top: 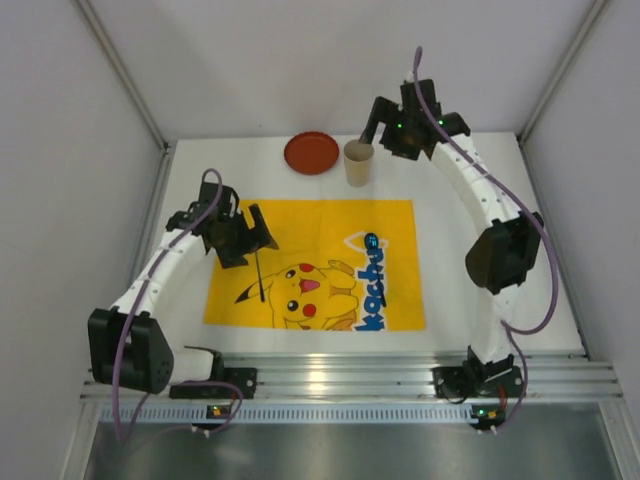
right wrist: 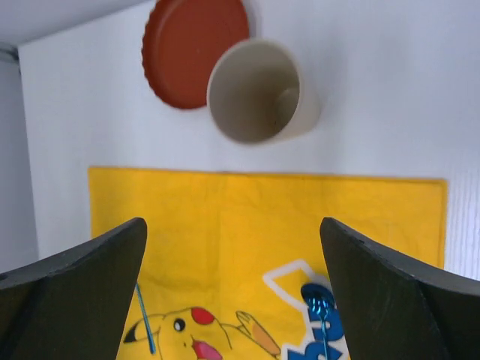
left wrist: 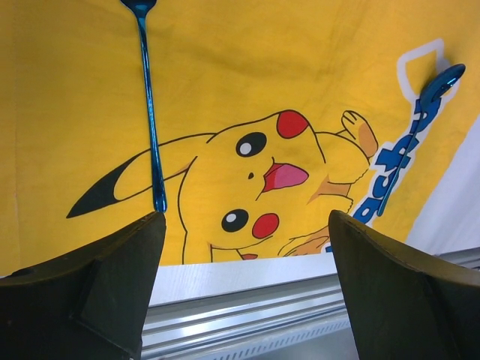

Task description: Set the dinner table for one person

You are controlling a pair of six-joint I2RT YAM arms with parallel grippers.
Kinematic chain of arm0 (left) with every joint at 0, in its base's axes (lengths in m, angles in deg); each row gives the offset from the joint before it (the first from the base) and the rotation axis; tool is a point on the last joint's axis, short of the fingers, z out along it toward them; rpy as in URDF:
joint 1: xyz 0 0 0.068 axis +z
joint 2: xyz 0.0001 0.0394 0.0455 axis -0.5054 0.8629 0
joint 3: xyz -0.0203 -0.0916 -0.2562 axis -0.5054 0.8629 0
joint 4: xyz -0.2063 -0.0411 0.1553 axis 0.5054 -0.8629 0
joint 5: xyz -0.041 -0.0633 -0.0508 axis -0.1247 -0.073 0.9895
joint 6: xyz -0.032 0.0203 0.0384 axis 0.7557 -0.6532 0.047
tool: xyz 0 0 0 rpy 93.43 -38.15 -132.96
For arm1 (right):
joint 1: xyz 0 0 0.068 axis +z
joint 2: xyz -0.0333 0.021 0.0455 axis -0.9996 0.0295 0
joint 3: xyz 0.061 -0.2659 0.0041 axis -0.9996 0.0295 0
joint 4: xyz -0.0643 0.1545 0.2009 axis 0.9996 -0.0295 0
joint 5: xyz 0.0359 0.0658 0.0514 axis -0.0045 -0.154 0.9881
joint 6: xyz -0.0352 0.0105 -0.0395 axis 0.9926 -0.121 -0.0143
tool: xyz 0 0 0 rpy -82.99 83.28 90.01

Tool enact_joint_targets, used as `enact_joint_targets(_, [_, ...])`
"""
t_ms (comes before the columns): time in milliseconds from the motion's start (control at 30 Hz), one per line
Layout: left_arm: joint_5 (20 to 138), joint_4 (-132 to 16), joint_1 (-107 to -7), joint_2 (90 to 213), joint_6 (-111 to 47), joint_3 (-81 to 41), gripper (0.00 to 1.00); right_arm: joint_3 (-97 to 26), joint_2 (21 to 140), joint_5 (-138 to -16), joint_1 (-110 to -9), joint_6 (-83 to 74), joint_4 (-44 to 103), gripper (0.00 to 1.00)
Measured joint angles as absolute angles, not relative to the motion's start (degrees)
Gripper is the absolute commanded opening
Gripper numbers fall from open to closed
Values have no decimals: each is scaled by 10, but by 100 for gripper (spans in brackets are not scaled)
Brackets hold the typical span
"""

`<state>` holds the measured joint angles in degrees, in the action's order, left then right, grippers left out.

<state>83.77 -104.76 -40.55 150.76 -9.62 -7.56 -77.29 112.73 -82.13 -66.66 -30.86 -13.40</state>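
Note:
A yellow Pikachu mat [top: 320, 262] lies on the white dinner table [top: 480, 180]. A thin blue utensil [top: 260, 275] lies on the mat's left part, and a blue spoon [top: 371, 242] lies on its right lettering. Both show in the left wrist view: utensil [left wrist: 148, 105], spoon [left wrist: 420, 120]. A red plate [top: 311, 153] and a beige cup [top: 358, 163] stand behind the mat, also in the right wrist view: plate [right wrist: 187, 45], cup [right wrist: 255, 90]. My left gripper [top: 255, 232] is open and empty above the utensil. My right gripper [top: 375, 135] is open and empty high up to the right of the cup.
An aluminium rail [top: 340, 375] runs along the table's near edge and shows in the left wrist view [left wrist: 247, 307]. White walls enclose the table on the left, back and right. The cup stands just right of the plate.

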Motion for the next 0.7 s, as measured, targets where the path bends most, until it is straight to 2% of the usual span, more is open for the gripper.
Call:
enact_joint_targets(200, [849,-1037,-406,1537,-98,-77,95,-959,1284,-849,-705,-332,-135,96])
enact_joint_targets(333, [854,-1035,-406,1545,-99,-82,95,-1001,1379,-851,-705,-347,-141,96])
enact_joint_targets(367, [855,-1036,-406,1546,-101,-84,95,-1001,1393,-851,-704,-351,-143,89])
enact_joint_targets(400, [855,-1035,-406,1547,-104,-87,95,-1001,1411,-851,-701,-353,-145,75])
enact_joint_targets(433, [855,-1035,-406,1548,-106,-91,95,-1001,1424,-851,-699,-353,-146,57])
enact_joint_targets(467, [855,-1035,-406,1551,-109,-95,95,-1001,1433,-851,-696,-358,-149,28])
enact_joint_targets(533, [855,-1035,-406,1558,-112,-102,95,-1001,1441,-853,-692,-363,-158,7])
enact_joint_targets(567, [855,-1035,-406,1563,-113,-106,95,-1001,1441,-859,-689,-364,-165,0])
enact_joint_targets(700, [855,-1034,-406,1579,-116,-114,95,-1001,1436,-878,-689,-356,-173,0])
